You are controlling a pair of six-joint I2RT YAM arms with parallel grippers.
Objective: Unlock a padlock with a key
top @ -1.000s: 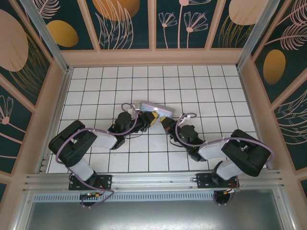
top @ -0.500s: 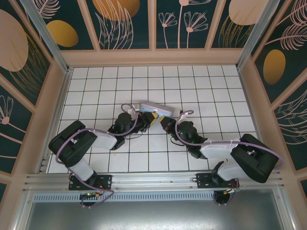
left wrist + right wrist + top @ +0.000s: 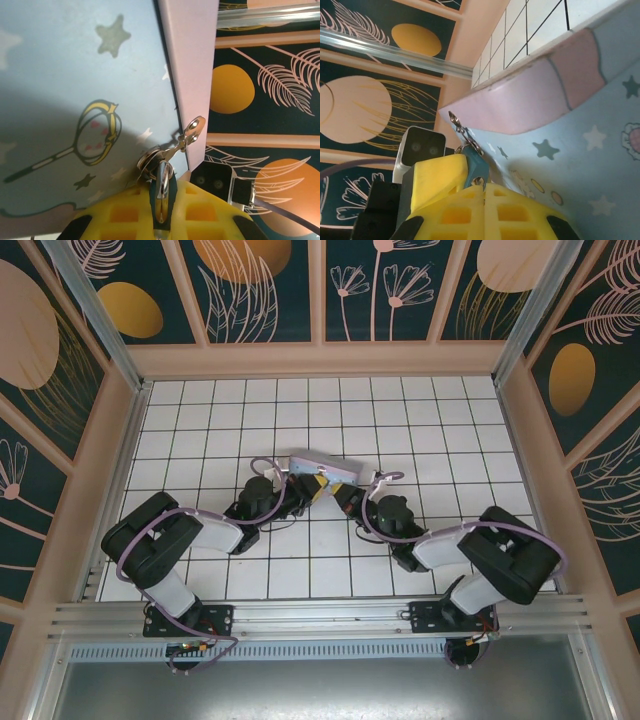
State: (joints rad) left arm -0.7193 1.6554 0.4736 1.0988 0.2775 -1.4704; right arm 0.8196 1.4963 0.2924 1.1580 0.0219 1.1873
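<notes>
The left gripper (image 3: 314,486) reaches to the middle of the tiled table (image 3: 200,440) and is clenched on the padlock (image 3: 161,197). In its wrist view the dark body sits between the yellow fingers (image 3: 125,215) and the small metal shackle stands up in front. A ring (image 3: 149,161) passes through the shackle and leads to a clasp (image 3: 192,131) at the edge of the pale blue tin (image 3: 75,75), so the padlock hangs just beside the tin. In the right wrist view the blue-grey body (image 3: 473,167) shows just above the right gripper (image 3: 484,192). The fingers of this gripper are pressed together, and a small bright metal bit sits at their tip. I take it for the key (image 3: 479,181); it seems to touch the padlock body or to be just beside it. I judge the step in hand to be bringing the key into the keyhole, which I cannot see. To do it well, the left arm should hold the padlock steady with the keyhole facing the key. The right arm should line the key up with the hole, push it in fully with small moves, and only then turn it, without pulling on the ring and clasp.
</notes>
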